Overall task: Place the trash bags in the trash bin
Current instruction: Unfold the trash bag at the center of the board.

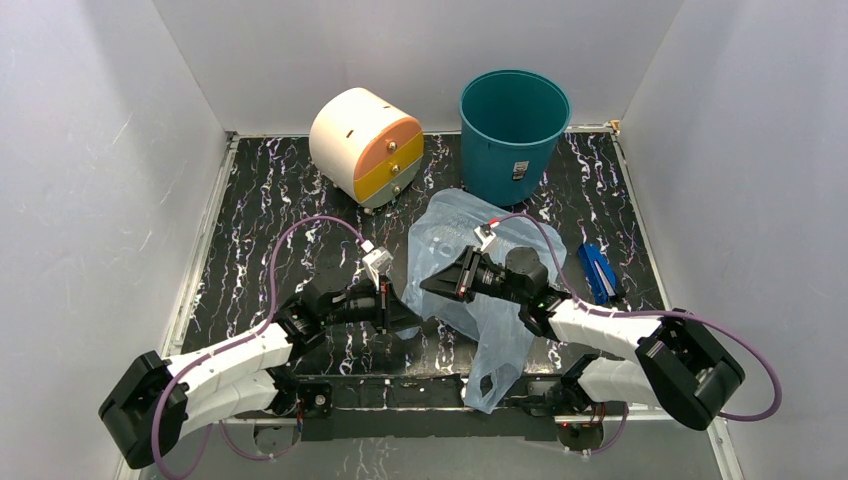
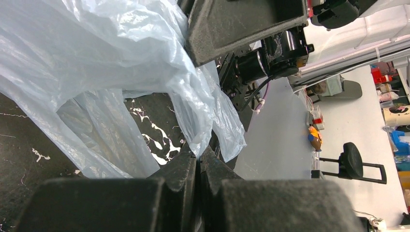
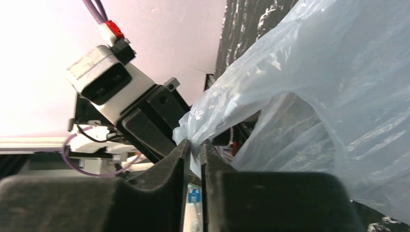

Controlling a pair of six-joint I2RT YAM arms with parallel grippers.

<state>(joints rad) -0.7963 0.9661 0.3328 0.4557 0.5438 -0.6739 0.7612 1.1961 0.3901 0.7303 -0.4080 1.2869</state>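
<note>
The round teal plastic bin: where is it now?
Top view: the round teal plastic bin stands upright far back on the table, right of centre, the cream and orange drum-shaped box on its left, the pale blue plastic bag in front.

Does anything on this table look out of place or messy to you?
Mostly the pale blue trash bag: pinched by the left tool and right tool, it sprawls crumpled, and its tail hangs over the near edge of the table between the arm bases. The teal trash bin stands upright behind it.
</note>
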